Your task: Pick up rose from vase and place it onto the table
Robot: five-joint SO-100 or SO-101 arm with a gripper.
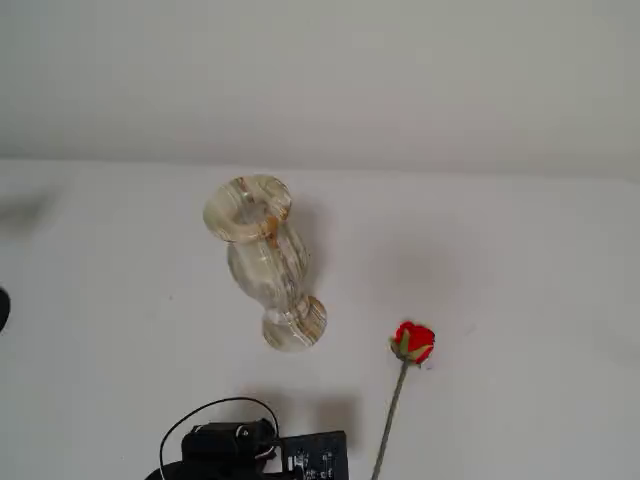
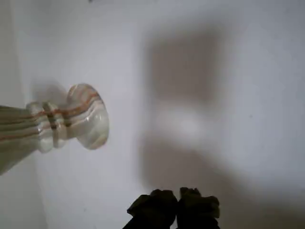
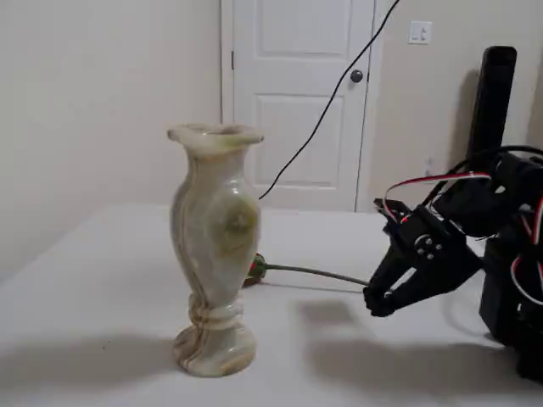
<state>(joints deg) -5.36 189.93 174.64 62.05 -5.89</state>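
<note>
The rose (image 1: pixel 412 342) lies flat on the white table (image 1: pixel 530 290), its red bud to the right of the vase's foot and its thin stem running toward the bottom edge. The marbled cream vase (image 1: pixel 262 262) stands upright with nothing in its mouth. In a fixed view the bud (image 3: pixel 255 270) peeks out behind the vase (image 3: pixel 212 254), and my gripper (image 3: pixel 379 303) hovers low over the table to the right, beside the stem's end. The wrist view shows the gripper (image 2: pixel 175 200) shut with nothing in it, the vase foot (image 2: pixel 88 117) to its left and no rose.
The arm's body and cables (image 1: pixel 250 450) sit at the bottom edge of a fixed view. A black post (image 3: pixel 496 102) and the arm's base stand at the right. A white door (image 3: pixel 297 93) and a wall lie behind the table.
</note>
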